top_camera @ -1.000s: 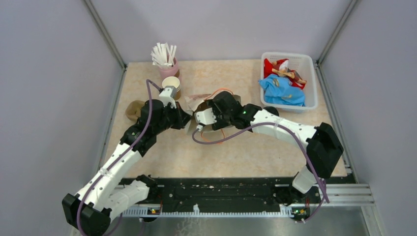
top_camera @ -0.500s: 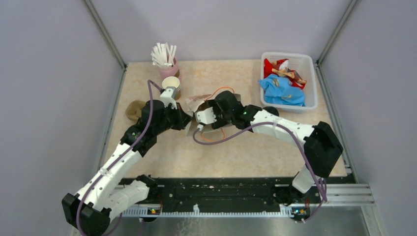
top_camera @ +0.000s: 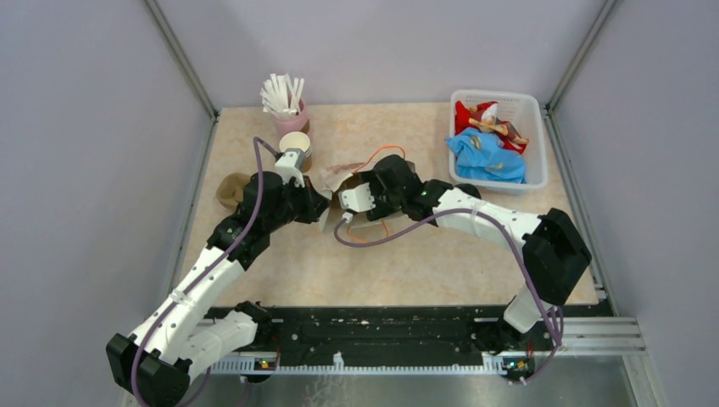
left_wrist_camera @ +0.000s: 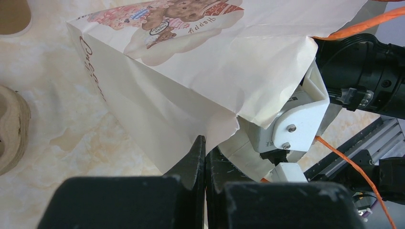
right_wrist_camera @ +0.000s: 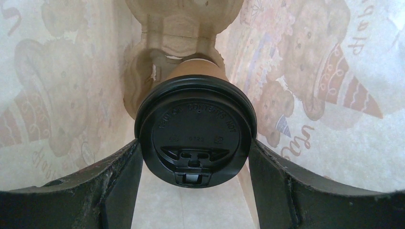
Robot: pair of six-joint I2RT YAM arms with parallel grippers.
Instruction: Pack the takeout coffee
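Observation:
One takeout coffee cup (right_wrist_camera: pixel 196 131), brown paper with a black lid, is inside the printed white paper bag (right_wrist_camera: pixel 334 71). My right gripper (right_wrist_camera: pixel 195 148) is shut on the lid, a finger against each side. The cup's base points at a moulded pulp carrier (right_wrist_camera: pixel 181 28) deep in the bag; whether they touch I cannot tell. My left gripper (left_wrist_camera: pixel 205 143) is shut on the bag's (left_wrist_camera: pixel 191 81) torn edge near its mouth. From above, the bag (top_camera: pixel 335 176) lies between both wrists and hides the right fingers. A second lidded cup is partly hidden behind my right arm.
A pink cup of white straws (top_camera: pixel 288 114) and a stack of lidless cups (top_camera: pixel 295 144) stand at the back left. A brown pulp piece (top_camera: pixel 229 188) lies left of my left arm. A white bin (top_camera: pixel 536 127) of cloths sits back right. An orange cord (top_camera: pixel 381 154) loops over the bag.
The right wrist has edged slightly toward the back inside the bag. The left arm and the bag stay where they were.

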